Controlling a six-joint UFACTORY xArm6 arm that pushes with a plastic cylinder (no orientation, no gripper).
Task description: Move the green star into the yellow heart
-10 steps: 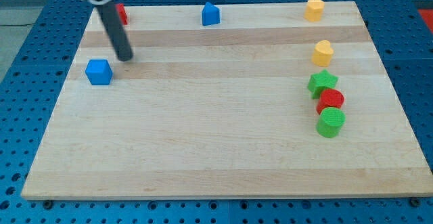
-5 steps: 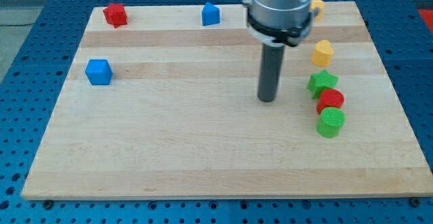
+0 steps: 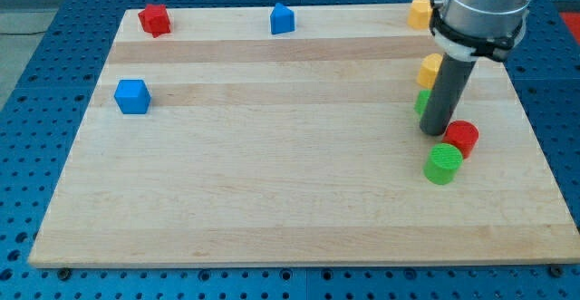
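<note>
Eight blocks are sitting on the board [image 3: 272, 200], and my tip [image 3: 435, 133] is standing among the cluster at the view's right. I am carrying no pincer at all, only the rod, so there is nothing to spread or press together. The rod is covering most of the green star [image 3: 421, 101]; only a green sliver is showing at the rod's left edge, just below the yellow heart [image 3: 430, 67], which is itself partly hidden behind the rod. Whether star and heart are touching I cannot tell, since the rod is blocking the gap. The tip is resting just below the star, with the red cylinder [image 3: 462, 139] just beside it on the right and the green cylinder [image 3: 443, 165] a little lower. A second yellow block [image 3: 418, 13] is lying at the top right corner, a red block [image 3: 155, 19] at the top left, a blue block [image 3: 282, 18] at the top middle, and a blue cube [image 3: 132, 96] at the left. By my judgement the push itself is beginning: the tip is sitting on the far side of the star from the heart. The next move is calling for a short, straight slide toward the view's top, centred on the star so it is not squirting off to the left.
</note>
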